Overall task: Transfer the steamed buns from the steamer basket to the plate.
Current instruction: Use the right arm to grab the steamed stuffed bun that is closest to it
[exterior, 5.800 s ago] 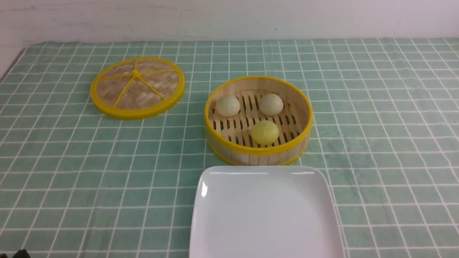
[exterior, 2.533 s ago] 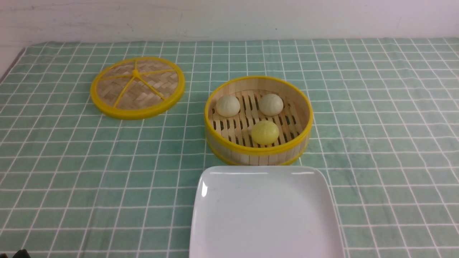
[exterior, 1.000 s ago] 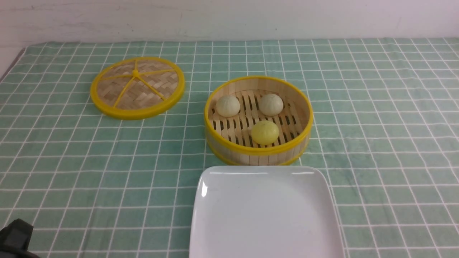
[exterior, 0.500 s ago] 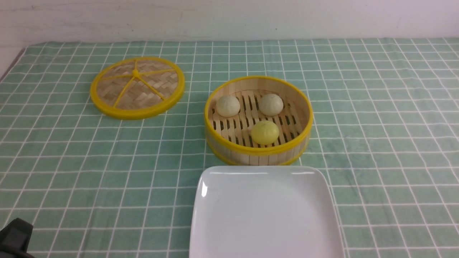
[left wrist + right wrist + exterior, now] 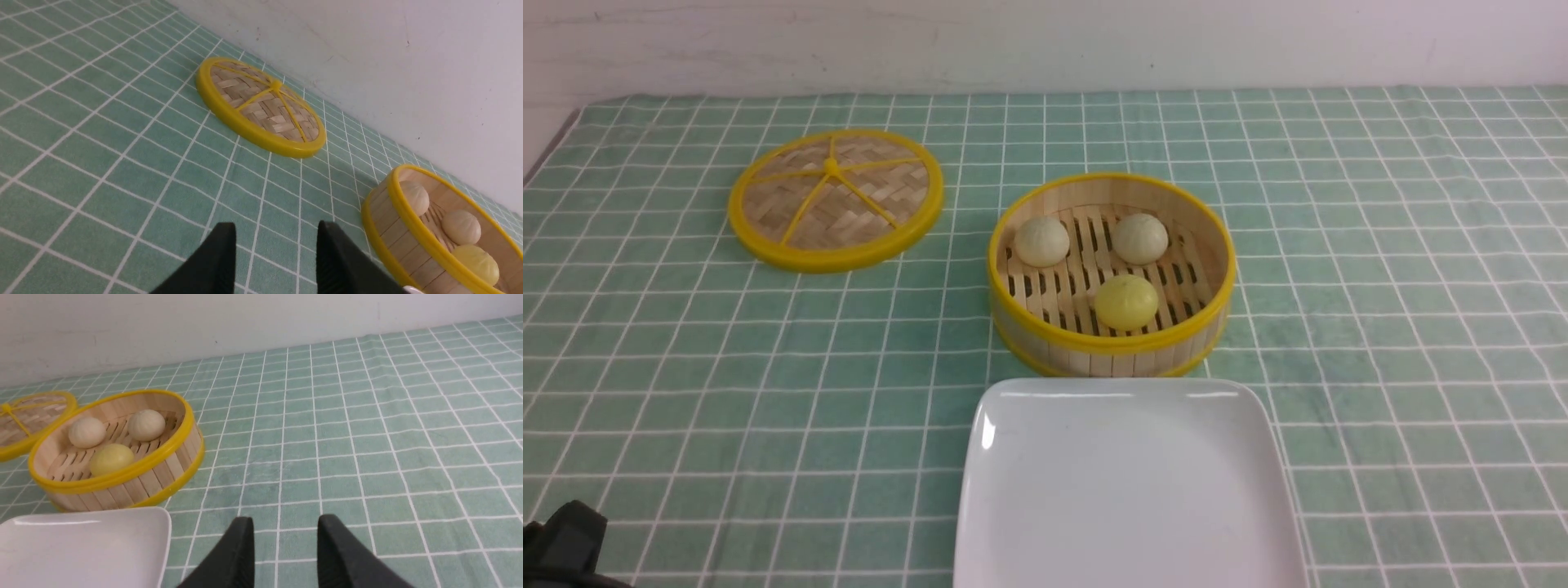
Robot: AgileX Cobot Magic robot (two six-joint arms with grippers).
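Note:
The steamer basket [image 5: 1111,347] stands mid-table and holds all three steamed buns: two off-white ones [image 5: 1041,241] [image 5: 1139,238] at the back and a pale yellow one [image 5: 1125,302] in front. The white plate [image 5: 1127,490] lies bare just in front of the basket. My left gripper [image 5: 276,226] hangs open over the cloth, left of the basket [image 5: 388,228], with nothing between its fingers. My right gripper [image 5: 286,519] is open too, over the cloth to the right of the plate [image 5: 81,547] and the basket [image 5: 122,490].
The woven lid [image 5: 836,198] with a yellow rim lies flat at the back left, apart from the basket. A green checked cloth [image 5: 1380,327] covers the table up to the white wall. A dark part of my left arm [image 5: 564,547] shows in the bottom left corner.
A dark part of the left arm has come up into the bottom left corner of the front view and shifted slightly there. The buns, basket, plate and lid have not moved.

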